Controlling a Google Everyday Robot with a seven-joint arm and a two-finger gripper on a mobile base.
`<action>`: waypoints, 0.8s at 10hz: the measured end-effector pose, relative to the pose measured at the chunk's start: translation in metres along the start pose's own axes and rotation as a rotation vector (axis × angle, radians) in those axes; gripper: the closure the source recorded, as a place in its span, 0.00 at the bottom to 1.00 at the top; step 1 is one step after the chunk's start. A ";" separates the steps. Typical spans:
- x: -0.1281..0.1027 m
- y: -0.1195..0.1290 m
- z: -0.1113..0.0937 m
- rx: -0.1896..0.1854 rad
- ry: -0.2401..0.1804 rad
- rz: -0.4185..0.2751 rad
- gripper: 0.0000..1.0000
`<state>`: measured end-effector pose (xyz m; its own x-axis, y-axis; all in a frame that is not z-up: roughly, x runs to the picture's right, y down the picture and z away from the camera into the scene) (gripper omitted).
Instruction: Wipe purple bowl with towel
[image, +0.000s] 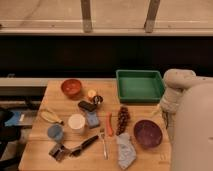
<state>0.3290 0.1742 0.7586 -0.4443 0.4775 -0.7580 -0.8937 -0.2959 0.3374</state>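
**Jaws partly in sight, bowl and towel lie apart on the table**

We see the white arm (176, 90) of the robot at the right edge of the table (56, 101). The jaws are at the end of this arm, near the right rim of the table, and we can see part of them. But we cannot tell how wide the jaws are, or whether they have anything in them.

The purple bowl (148, 133) stands upright on the table, to the lower left of the jaws, and near them. It is apart from the arm. The towel (125, 150), a grey-blue crumpled cloth, lies just beside the bowl on the side farther from the jaws, at the front edge of the table. We cannot tell if the towel touches the bowl.

The green tray (140, 86) sits at the back of the table, just left of the arm. A dark bunch of grapes (122, 120) lies between the tray and the towel, and an orange-red stick-shaped thing (109, 123) lies beside the grapes. A fork (103, 144) lies left of the towel.

Well away from the jaws, on the left half of the table, we see an orange bowl (71, 87), a white cup (76, 122), a blue cup (55, 132) and a banana (50, 116).
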 end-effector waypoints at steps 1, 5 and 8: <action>0.000 0.000 0.000 0.000 0.000 0.000 0.20; 0.001 0.006 -0.008 -0.014 -0.022 -0.023 0.20; 0.016 0.045 -0.055 -0.035 -0.087 -0.102 0.20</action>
<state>0.2853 0.1229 0.7308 -0.3560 0.5761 -0.7357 -0.9325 -0.2702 0.2396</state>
